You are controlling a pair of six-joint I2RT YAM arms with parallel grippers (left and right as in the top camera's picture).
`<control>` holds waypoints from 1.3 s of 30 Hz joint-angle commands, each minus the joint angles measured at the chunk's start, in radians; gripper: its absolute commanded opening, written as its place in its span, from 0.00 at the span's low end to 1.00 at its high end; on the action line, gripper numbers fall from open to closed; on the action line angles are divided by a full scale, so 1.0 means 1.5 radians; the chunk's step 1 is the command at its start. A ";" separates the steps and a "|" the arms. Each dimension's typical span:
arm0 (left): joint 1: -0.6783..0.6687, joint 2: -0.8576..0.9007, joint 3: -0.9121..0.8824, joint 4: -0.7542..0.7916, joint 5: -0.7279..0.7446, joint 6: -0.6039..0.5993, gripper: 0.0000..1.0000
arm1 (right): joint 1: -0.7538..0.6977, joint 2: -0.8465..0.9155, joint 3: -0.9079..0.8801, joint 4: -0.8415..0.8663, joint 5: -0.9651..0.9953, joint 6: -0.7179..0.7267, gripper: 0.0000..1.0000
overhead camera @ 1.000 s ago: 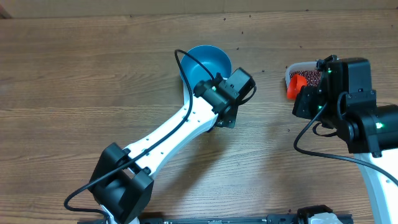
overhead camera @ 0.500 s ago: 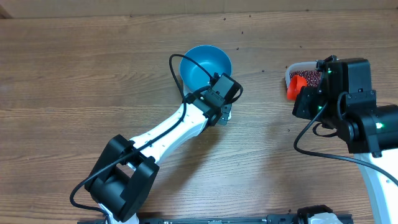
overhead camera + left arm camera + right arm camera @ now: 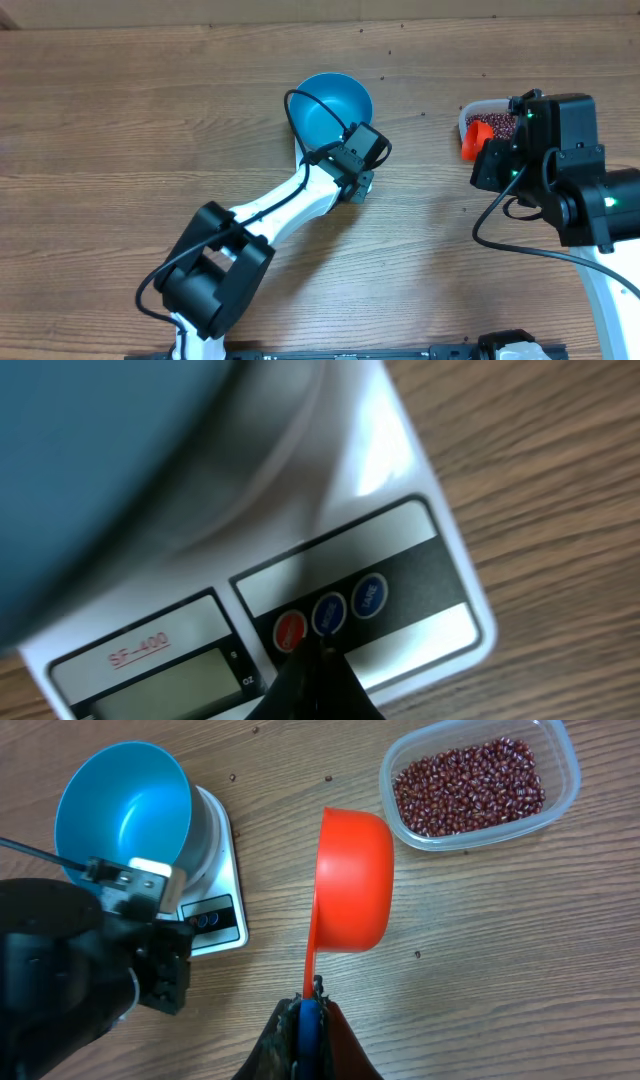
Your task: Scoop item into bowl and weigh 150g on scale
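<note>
The blue bowl stands on the white scale, and no beans show inside it. My left gripper is shut, its tip resting on the scale's button panel between the red button and a blue button. The display is blank. My right gripper is shut on the handle of an orange scoop, held above the table beside the clear tub of beans. The scoop's inside does not show.
A few stray beans lie scattered on the wooden table. The left arm stretches diagonally from the front edge to the scale. The right arm's housing hangs over the right side next to the tub.
The left gripper has drawn back from the right of the bowl and come down onto the scale's button panel, with its elbow swinging right. The right arm and scoop have not moved.
</note>
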 commanded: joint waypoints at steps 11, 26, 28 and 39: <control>0.003 0.033 -0.005 0.009 -0.058 -0.003 0.04 | -0.004 -0.004 0.016 0.004 -0.004 -0.001 0.04; 0.003 0.044 -0.006 0.021 -0.058 0.008 0.04 | -0.004 -0.004 0.016 0.004 -0.004 -0.001 0.04; 0.003 0.044 -0.006 0.022 -0.058 0.009 0.04 | -0.004 -0.004 0.016 0.004 -0.004 -0.001 0.04; 0.003 0.049 -0.006 0.024 -0.058 0.018 0.04 | -0.004 -0.004 0.016 0.003 -0.004 -0.001 0.04</control>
